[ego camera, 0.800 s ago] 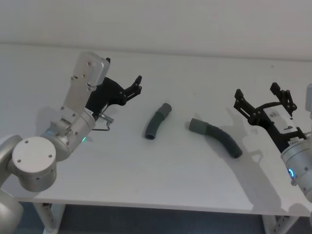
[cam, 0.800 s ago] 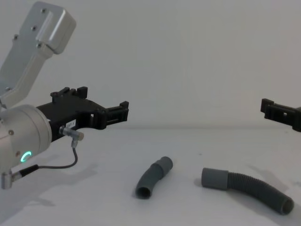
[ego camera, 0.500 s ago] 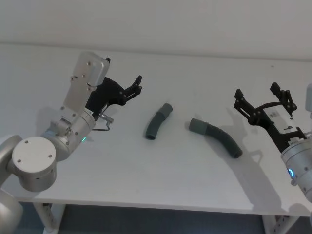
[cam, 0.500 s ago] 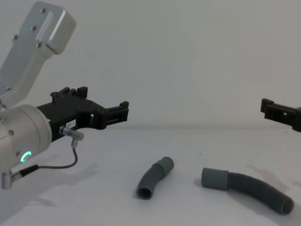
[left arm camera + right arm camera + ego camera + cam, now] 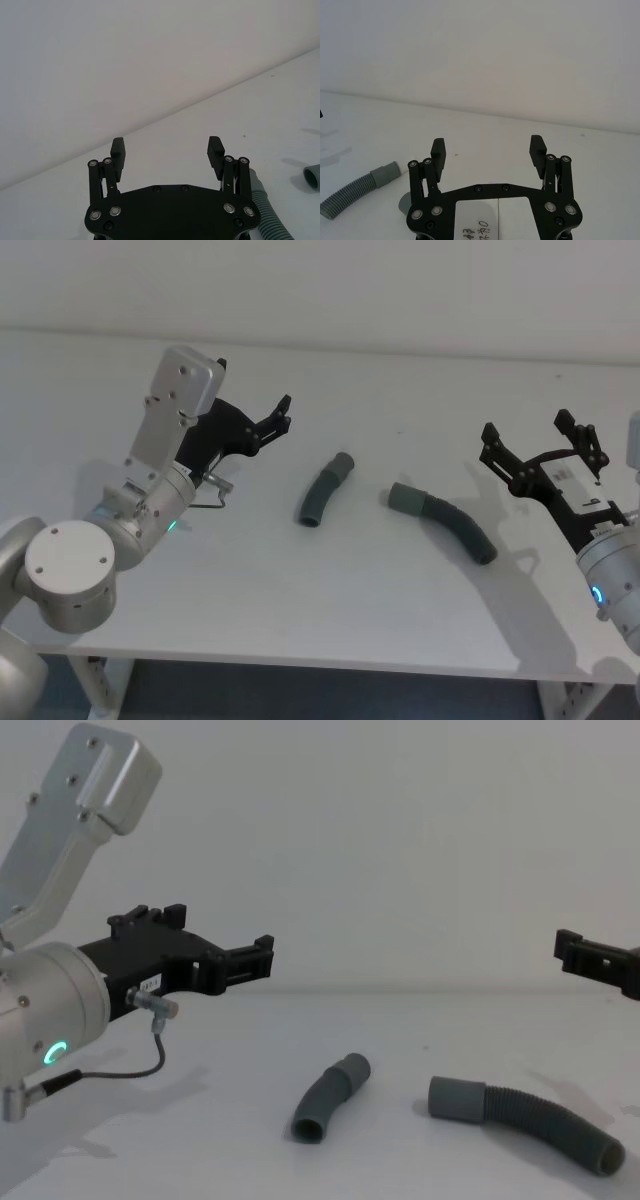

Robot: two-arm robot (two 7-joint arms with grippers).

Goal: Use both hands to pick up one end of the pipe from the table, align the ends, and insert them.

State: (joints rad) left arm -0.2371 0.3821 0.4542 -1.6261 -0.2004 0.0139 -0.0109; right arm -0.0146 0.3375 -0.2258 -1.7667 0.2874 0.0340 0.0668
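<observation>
Step in hand: pre-grasp approach, with nothing lifted yet. Both pipe pieces lie flat on the table (image 5: 300,600), mid-field, between the two arms. The left gripper (image 5: 282,415) hovers above the table to the left of the short piece (image 5: 320,492) and a little farther back, jaws spread wide and empty. The right gripper (image 5: 527,430) hovers to the right of the long piece (image 5: 452,522), also wide and empty. The short piece's long axis runs diagonally: its open end is toward the robot, and its collar (image 5: 342,462) points away and to the right. The collar's tip is grey. The long piece's cuff (image 5: 405,498) faces left toward the short piece, and its ribbed body curves off to the right and toward the robot. Collar and cuff are near each other but apart, and their axes are not in line — the collar aims past the cuff, not into it. My judgement on the next move is that each gripper descends on its own piece, left on short and right on long. Each wrist should turn so the fingers straddle the ribbed body across its long axis, a little behind the mating end so collar and cuff stay free. After the lift, the short piece will need rotating so the collar faces the cuff opening — only then push in. One risk is that the curved ribbed bodies roll under a one-sided touch.
</observation>
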